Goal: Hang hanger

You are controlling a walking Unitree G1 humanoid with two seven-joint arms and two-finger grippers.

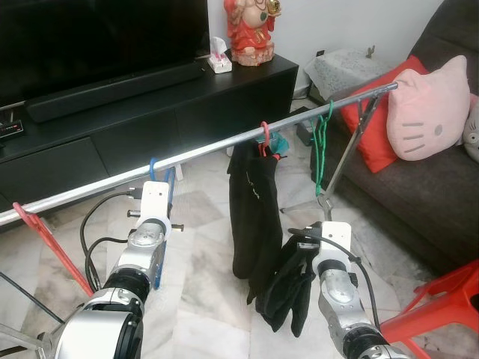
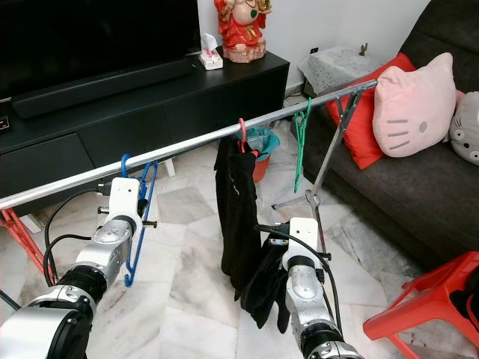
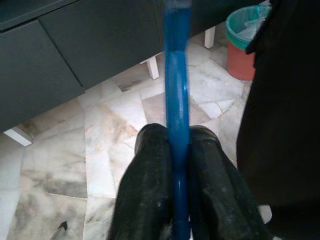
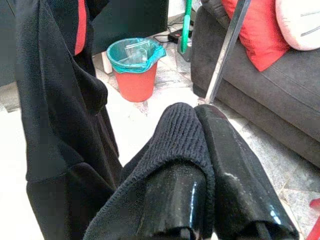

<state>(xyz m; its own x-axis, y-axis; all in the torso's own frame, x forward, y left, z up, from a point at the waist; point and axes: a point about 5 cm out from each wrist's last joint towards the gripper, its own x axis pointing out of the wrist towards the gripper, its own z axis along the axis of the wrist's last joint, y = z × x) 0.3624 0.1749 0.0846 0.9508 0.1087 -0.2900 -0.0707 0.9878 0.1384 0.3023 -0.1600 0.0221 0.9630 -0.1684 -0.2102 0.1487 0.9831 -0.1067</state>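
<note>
The silver rail (image 2: 187, 152) runs across the room in front of the black TV cabinet (image 1: 150, 120). Toward the rail's left end, the blue hanger (image 2: 138, 217) hooks over it, and the left gripper (image 3: 175, 150) is clamped tight on the hanger's bar below. Further right along the rail, a black garment (image 2: 236, 224) hangs from a red hanger (image 2: 242, 131). Below the rail, the right gripper (image 4: 205, 150) pinches a black knit cloth (image 4: 175, 140). A green hanger (image 2: 301, 142) hangs near the rail's right end
</note>
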